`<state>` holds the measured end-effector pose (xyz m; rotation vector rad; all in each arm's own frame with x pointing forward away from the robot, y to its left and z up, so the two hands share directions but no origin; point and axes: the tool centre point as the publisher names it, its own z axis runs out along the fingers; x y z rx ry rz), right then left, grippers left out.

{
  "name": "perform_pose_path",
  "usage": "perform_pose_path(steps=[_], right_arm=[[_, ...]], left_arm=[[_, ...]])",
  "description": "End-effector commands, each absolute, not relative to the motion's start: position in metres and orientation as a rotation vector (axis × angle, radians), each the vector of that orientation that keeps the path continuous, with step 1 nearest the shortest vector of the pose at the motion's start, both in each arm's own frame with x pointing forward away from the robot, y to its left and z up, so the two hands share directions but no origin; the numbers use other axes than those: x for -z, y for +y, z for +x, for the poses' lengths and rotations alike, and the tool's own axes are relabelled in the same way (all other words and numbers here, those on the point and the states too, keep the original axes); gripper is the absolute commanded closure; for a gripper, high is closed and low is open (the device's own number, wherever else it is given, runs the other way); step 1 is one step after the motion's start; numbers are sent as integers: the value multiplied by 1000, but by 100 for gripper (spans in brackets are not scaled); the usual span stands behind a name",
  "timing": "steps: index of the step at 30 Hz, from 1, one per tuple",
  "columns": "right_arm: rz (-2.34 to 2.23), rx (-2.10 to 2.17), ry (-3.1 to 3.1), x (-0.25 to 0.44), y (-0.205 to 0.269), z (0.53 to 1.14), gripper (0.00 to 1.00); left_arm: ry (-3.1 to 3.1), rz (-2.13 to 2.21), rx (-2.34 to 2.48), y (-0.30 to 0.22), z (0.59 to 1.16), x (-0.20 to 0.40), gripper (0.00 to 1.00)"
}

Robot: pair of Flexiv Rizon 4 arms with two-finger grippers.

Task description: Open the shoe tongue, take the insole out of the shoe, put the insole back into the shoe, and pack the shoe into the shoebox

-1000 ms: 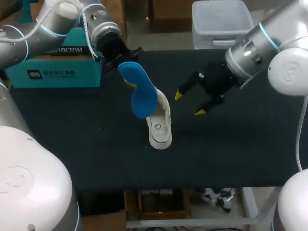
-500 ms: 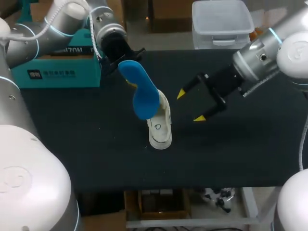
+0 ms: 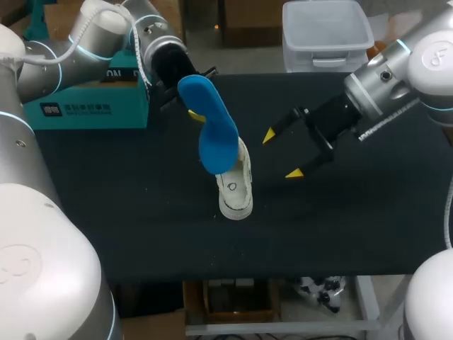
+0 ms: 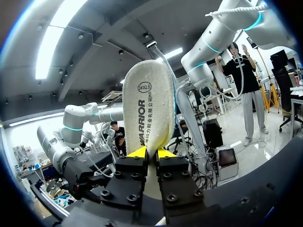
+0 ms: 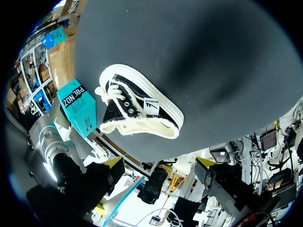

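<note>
A blue insole [image 3: 212,126] hangs upright over the table, its lower end at the opening of the white-soled shoe [image 3: 236,190]. My left gripper [image 3: 191,111] is shut on the insole near its middle. In the left wrist view the insole's cream underside [image 4: 150,106] rises from between the yellow tips of the left gripper [image 4: 150,152]. My right gripper [image 3: 282,154] stands open to the right of the shoe, holding nothing. From the right wrist, the black canvas shoe [image 5: 137,113] stands on its sole ahead of the right gripper [image 5: 158,165]. The teal shoebox [image 3: 78,103] sits at the back left.
The dark table top [image 3: 354,212] stretches bare to the right of and in front of the shoe. My left arm [image 3: 106,35] reaches in over the shoebox. The shoebox [image 5: 78,106] shows past the shoe in the right wrist view.
The left gripper has carried the insole slightly up and to the right. The right arm has turned its wrist, its fingers still wide apart.
</note>
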<state>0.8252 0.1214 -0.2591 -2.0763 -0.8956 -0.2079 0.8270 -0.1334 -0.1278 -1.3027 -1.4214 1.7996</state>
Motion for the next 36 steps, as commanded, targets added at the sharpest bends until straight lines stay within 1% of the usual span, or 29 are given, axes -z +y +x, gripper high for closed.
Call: perform_pose_path(steps=[1,9,17,26,35,36], right_arm=[[-2073,206,-896,259,120,825,0],[-1974,359,-817,266,127,829,0],[-1917,315,-722,290,135,830,0],[-1865,303,-697,293,150,832,0],[-1869,270,-653,292,161,827,0],[-1867,270,-649,292,162,826,2]], left_arm=[[-1368,-1281,-1818,-138,833,130,100],[-1420,-1402,-1767,-142,828,135,100],[-1453,-1706,-1605,-145,813,152,100],[-1627,-1996,-1400,-157,783,177,100],[-1769,-2156,-1240,-171,771,200,100],[-1779,-2159,-1237,-171,771,202,100]])
